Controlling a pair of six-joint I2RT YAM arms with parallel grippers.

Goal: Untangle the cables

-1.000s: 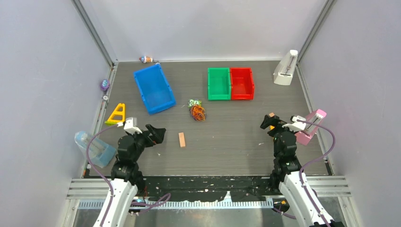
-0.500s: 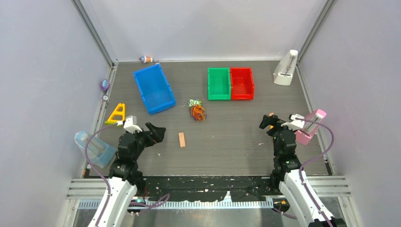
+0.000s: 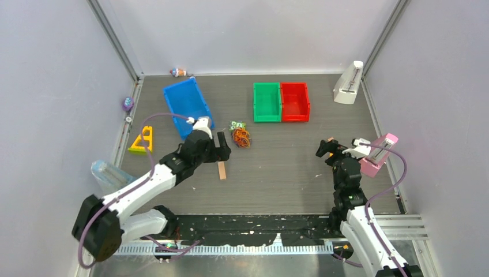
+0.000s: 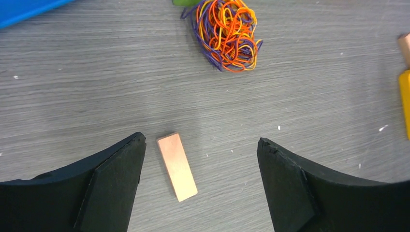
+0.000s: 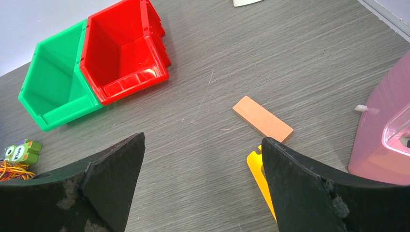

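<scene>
Clearly, the tangled clump of thin orange, yellow and purple wire cables (image 4: 226,34) lay mid-table, just far and right of the wide-open, empty left gripper (image 4: 200,142); the right gripper (image 5: 203,140), also wide, sat well apart

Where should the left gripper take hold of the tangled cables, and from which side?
Probably a loose outer loop at the near edge of the cables, where orange and purple strands bulge out of the heap. Come from above, fingers open astride that loop: the heap lies flat on the table, and a green toy sits against its far side.
</scene>
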